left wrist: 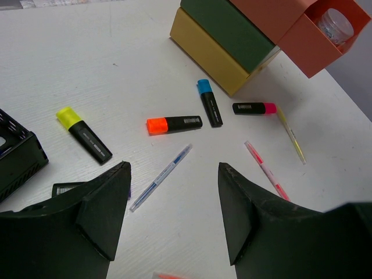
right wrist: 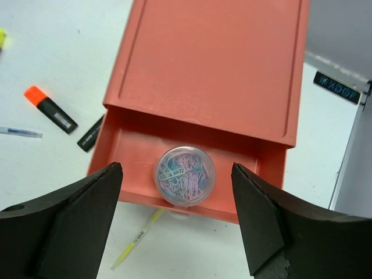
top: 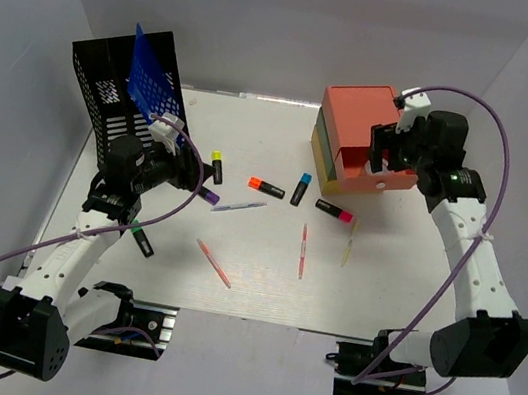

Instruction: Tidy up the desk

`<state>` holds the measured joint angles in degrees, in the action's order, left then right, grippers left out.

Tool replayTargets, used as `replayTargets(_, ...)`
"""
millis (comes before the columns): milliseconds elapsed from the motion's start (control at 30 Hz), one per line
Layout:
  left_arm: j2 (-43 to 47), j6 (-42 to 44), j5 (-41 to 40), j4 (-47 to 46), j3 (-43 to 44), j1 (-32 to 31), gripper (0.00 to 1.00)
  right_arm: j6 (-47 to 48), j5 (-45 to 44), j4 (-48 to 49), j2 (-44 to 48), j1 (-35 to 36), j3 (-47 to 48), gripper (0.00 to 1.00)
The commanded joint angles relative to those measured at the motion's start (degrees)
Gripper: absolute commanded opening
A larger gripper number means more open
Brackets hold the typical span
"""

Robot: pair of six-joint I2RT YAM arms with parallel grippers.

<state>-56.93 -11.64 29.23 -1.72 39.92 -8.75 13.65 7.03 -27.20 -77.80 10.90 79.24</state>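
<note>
The right arm (top: 471,263) stretches forward, its wrist turned down over the orange box (top: 354,111). Its gripper (right wrist: 174,171) is spread wide and grips nothing. Straight below it, the pulled-out top drawer (right wrist: 131,145) holds a clear tub (right wrist: 184,175) of paper clips.

The left arm (top: 85,239) is folded beside the rack (top: 109,91). Its gripper (left wrist: 174,168) is also spread wide and empty, above the desk (top: 258,293). A blue pen (left wrist: 161,177) lies under its fingertips. Beyond are an orange marker (left wrist: 173,124), a blue marker (left wrist: 208,103) and a pink marker (left wrist: 254,108). A yellow marker (left wrist: 84,135) is to the left. The white desk lies beneath both grippers, strewn with pens.
</note>
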Motion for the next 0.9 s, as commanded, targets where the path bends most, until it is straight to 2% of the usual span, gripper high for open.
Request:
replayTargets(0,1.29,-0.05,0.74,-0.48,-0.11,-0.12,0.71,-0.90,1.85,2.77,3.26,-0.17,0.39,0.81)
replayTargets(67,1.20,-0.05,0.56,-0.57,-0.02,-0.12,0.71,-0.99,2.81,2.68,3.88,-0.43,-0.05,0.78)
replayTargets(133,1.29,0.04,0.39,-0.39,-0.02,-0.12,0.71,0.49,6.67,1.98,5.99,-0.96,-1.37,0.63)
replayTargets(167,1.38,0.04,0.21,-0.31,-0.11,-0.12,0.71,1.81,8.77,1.11,7.82,-0.79,-2.07,0.50)
replayTargets(200,1.47,-0.05,0.21,-0.31,-0.02,-0.12,0.71,3.82,15.23,-1.34,9.14,-1.05,-2.94,0.35)
replayTargets(233,1.55,-0.05,0.21,-0.39,-0.02,-0.12,0.71,8.28,17.91,-2.93,10.38,-0.96,-5.22,0.06)
replayTargets(267,1.64,-0.05,0.21,-0.48,-0.02,-0.12,0.71,11.11,20.02,-5.03,12.48,-0.96,-6.28,0.00)
replayTargets(300,1.56,0.04,0.56,-0.48,0.07,-0.12,0.71,14.44,24.57,-7.40,13.28,-0.96,-6.99,0.00)
replayTargets(333,1.56,-0.05,0.56,-0.48,0.07,-0.12,0.71,17.52,25.48,-12.04,13.90,-0.96,-7.87,0.00)
replayTargets(367,1.56,-0.05,0.74,-0.48,-0.02,-0.12,0.71,23.64,25.67,-14.09,15.21,-0.96,-9.27,0.00)
replayTargets(500,1.47,-0.23,1.00,-0.66,-0.11,-0.12,0.70,32.66,22.42,-17.18,17.42,-0.96,-13.06,0.00)
replayTargets(667,0.94,-0.40,1.26,-0.75,-0.02,-0.12,0.70,34.69,10.76,-10.53,16.72,-0.96,-17.71,0.00)
replayTargets(867,1.12,-0.32,0.74,-0.57,-0.19,-0.12,0.70,34.51,3.53,-1.30,10.66,-0.88,-18.86,0.00)
